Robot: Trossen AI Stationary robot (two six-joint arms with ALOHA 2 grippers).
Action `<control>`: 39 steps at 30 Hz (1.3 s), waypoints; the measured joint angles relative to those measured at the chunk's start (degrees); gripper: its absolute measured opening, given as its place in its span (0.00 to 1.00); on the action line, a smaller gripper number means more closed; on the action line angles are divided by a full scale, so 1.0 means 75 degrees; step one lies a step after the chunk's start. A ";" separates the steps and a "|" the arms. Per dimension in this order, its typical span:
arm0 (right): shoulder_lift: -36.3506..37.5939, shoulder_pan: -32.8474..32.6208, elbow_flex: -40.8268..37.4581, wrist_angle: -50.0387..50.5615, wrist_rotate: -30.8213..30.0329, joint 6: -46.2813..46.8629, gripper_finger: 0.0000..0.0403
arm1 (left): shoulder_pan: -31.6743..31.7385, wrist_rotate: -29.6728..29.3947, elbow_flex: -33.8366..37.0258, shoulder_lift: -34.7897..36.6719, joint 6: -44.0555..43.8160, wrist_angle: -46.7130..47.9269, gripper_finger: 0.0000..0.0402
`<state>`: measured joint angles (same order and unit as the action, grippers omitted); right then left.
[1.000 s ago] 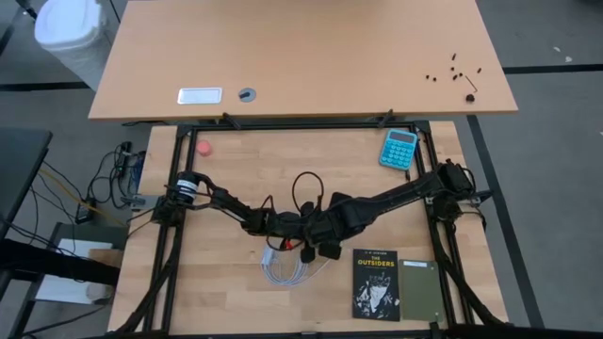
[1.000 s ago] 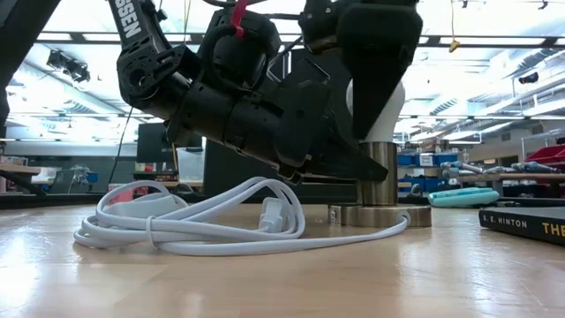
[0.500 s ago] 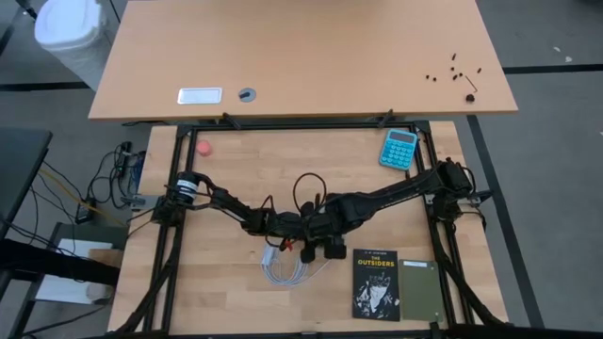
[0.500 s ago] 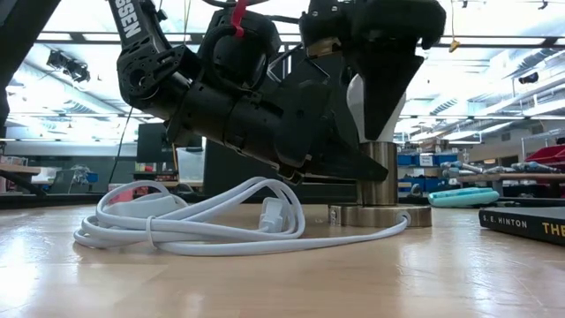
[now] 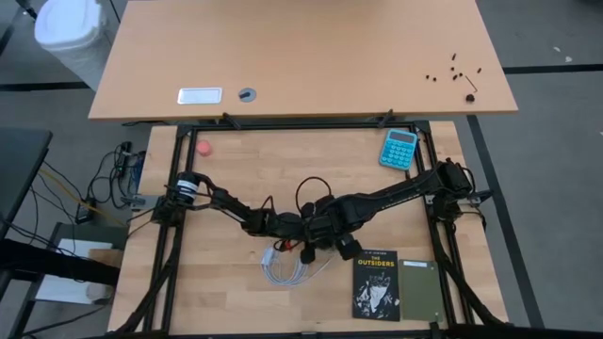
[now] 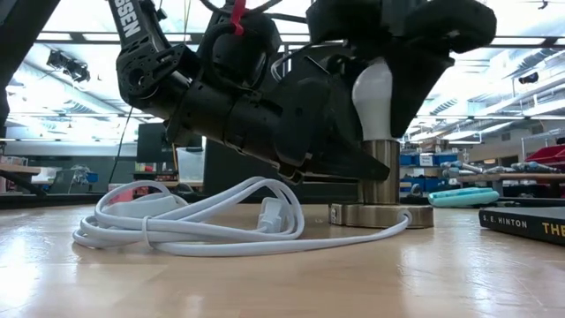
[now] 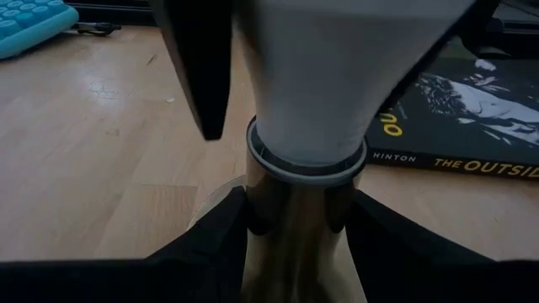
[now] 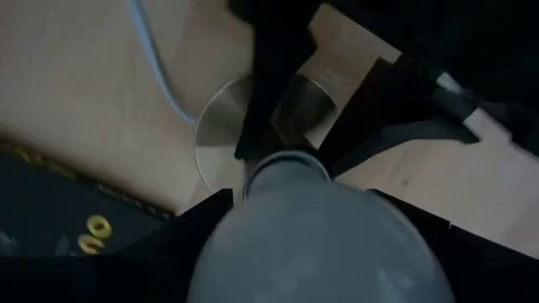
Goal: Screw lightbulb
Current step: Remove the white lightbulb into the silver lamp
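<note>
The smooth white pear-shaped lightbulb [image 6: 374, 95] stands in a shiny metal socket [image 6: 381, 189]; right claw [image 6: 388, 84] clenches the bulb, left claw [image 7: 290, 210] grips the socket.

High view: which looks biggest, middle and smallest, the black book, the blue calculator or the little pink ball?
1. Black paperback book
2. Blue rectangular calculator
3. Small pink ball

arms: we see two black jointed arms | left arm [image 5: 221, 202]: white band, white lettering | right arm [image 5: 396, 193]: looped black cable
</note>
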<state>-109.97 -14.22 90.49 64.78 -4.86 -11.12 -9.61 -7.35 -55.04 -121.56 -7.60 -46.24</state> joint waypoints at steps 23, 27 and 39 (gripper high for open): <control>0.0006 -0.0579 0.0194 0.0362 -0.2470 -0.4509 0.72 | 0.0007 -0.0020 0.0014 0.0000 0.0385 -0.0031 0.44; 0.0000 -0.0697 0.0576 0.0811 -0.2517 -0.3941 0.73 | -0.0009 0.0055 0.0002 0.0003 0.0388 -0.0074 0.44; 0.0047 -0.0699 0.1697 0.2693 -0.2121 0.0405 0.74 | -0.0006 -0.0035 0.0008 0.0000 0.0271 0.0029 0.44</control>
<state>-109.62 -19.46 103.22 84.97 -20.77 -8.08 -9.65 -7.62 -54.98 -121.56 -5.57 -46.02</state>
